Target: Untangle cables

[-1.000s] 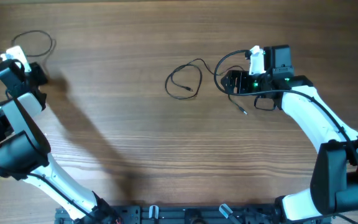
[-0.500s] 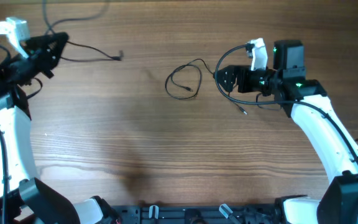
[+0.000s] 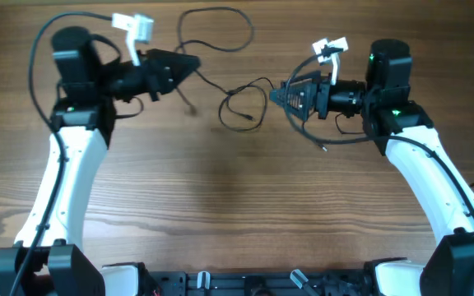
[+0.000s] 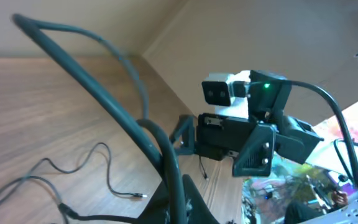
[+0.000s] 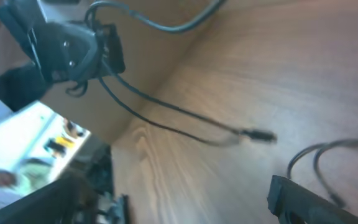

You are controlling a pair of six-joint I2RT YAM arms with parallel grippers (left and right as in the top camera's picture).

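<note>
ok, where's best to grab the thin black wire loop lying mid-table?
Grip the thin black wire loop on its left arc, coming down from above. It lies flat on bare wood; its right side runs close to the right end effector. The left end effector seems to hold another wire.

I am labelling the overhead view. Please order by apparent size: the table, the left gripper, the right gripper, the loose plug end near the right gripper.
1. table
2. left gripper and right gripper: alike, and both raised toward the camera, so not ranked
3. plug end, smallest
</note>
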